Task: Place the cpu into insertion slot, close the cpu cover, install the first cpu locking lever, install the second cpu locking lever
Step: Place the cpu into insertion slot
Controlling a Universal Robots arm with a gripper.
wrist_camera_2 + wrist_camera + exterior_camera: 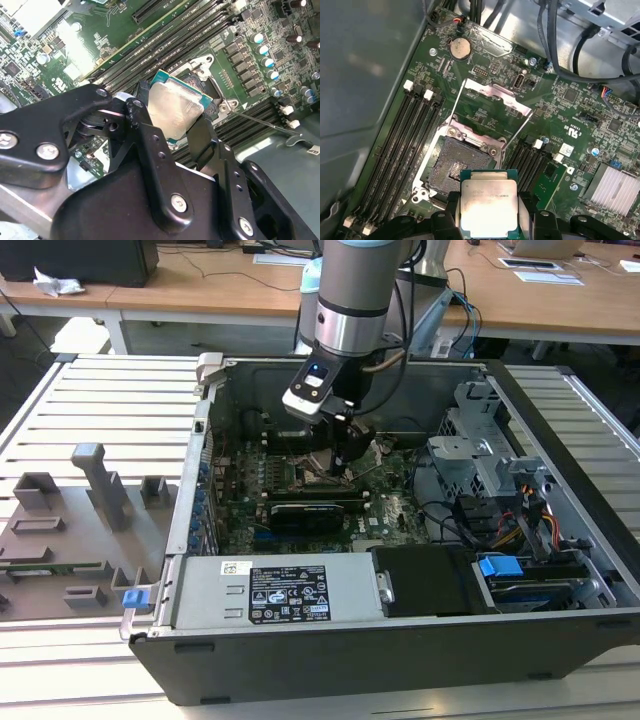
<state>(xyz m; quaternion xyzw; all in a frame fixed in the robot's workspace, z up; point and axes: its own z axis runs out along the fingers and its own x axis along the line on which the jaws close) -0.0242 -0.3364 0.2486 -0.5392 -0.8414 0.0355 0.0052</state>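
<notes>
Nearest the lens in the exterior view, a grey power supply (270, 592) lies along the front wall of an open computer case (560, 640), in the lower middle of the frame. The case sits on a slatted worktop (110, 400). A grey fixture tray (60, 530) rests beside it toward the exterior view's left. From the upper middle of the frame the arm (355, 300) reaches down into the case, and its claw (345, 452) hangs low over the green motherboard (390, 515) at the centre.

In the second wrist view, the black fingers (150, 135) of the claw (172, 107) are clamped on opposite edges of the cpu (176, 107). The chip's dull silver top faces the camera and looks tilted against the board. Just behind it lies the dark insertion slot (211, 89), with long memory slots (180, 40) running past.

In the first wrist view, the claw (488, 212) grips the cpu (488, 207) just beside the insertion slot (459, 162) and not seated in it. The slot's contact field is bare. The cpu cover (495, 97) stands swung open on the slot's far side from the chip. The two thin wire locking levers (517, 137) are raised off the frame. A coin battery (460, 48) sits on the board beyond the cover.
</notes>
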